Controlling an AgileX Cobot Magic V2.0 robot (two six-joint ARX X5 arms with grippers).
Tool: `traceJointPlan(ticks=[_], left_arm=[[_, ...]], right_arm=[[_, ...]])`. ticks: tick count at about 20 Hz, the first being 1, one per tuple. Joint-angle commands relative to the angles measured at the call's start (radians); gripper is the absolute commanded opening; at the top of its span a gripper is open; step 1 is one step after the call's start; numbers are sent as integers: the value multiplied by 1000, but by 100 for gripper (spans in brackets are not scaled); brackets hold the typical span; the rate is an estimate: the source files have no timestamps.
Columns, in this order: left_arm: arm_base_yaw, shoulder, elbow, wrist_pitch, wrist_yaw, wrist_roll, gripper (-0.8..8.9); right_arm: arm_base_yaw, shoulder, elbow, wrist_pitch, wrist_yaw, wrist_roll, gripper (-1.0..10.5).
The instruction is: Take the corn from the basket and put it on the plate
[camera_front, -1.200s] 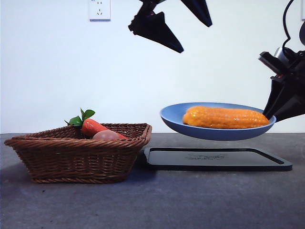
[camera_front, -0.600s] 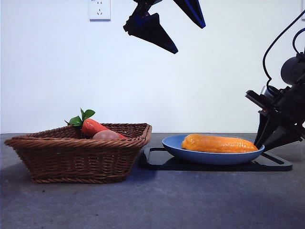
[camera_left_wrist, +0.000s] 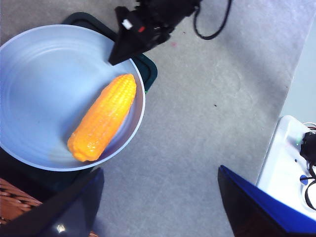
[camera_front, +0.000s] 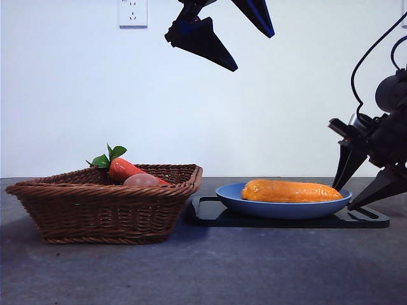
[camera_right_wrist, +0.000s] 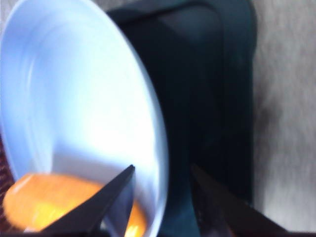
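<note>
Grey, lightly speckled worktop point(camera_front: 254, 267) runs under a plain white wall with a socket high up, and on it I have the wicker basket point(camera_front: 105, 203) to one side, holding only the carrot point(camera_front: 124, 169) and a pinkish round item point(camera_front: 141, 180). Just beside it lies the flat black tray point(camera_front: 365, 219) with the blue plate point(camera_front: 283, 208) resting on it, and the corn point(camera_front: 291, 190) lies lengthwise in the plate, toward its near rim in my left wrist view. I judge the corn a stiff, light, glossy cob, likely to slip if pinched at a tapered end, so I would take it across the thick middle. The plate looks like smooth light plastic, best gripped at its raised rim. My right hand point(camera_front: 365, 184) sits at the plate's right rim with its jaws spread astride the edge, no longer clamped. My left hand point(camera_front: 245, 38) hangs high above the plate, jaws wide apart and empty. Against a second ago, the plate is down flat on the tray rather than held up tilted in the air, and since half a second ago the right hand's jaws have parted off the rim.
</note>
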State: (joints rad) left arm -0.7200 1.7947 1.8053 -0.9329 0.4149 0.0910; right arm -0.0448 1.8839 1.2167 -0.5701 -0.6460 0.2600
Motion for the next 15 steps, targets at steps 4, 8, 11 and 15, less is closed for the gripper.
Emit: traceJointPlan(ticks=[4, 8, 11, 15], left_arm=[[-6, 9, 32, 13, 0, 10, 378], [-5, 9, 32, 13, 0, 9, 378], [-5, 9, 32, 13, 0, 9, 376], [-5, 9, 32, 10, 0, 9, 292]], right_arm=[[-43, -175, 21, -137, 51, -94, 202], [-53, -389, 21, -244, 68, -155, 202], [-30, -579, 21, -346, 58, -216, 202], [46, -786, 20, -451, 60, -245, 198]])
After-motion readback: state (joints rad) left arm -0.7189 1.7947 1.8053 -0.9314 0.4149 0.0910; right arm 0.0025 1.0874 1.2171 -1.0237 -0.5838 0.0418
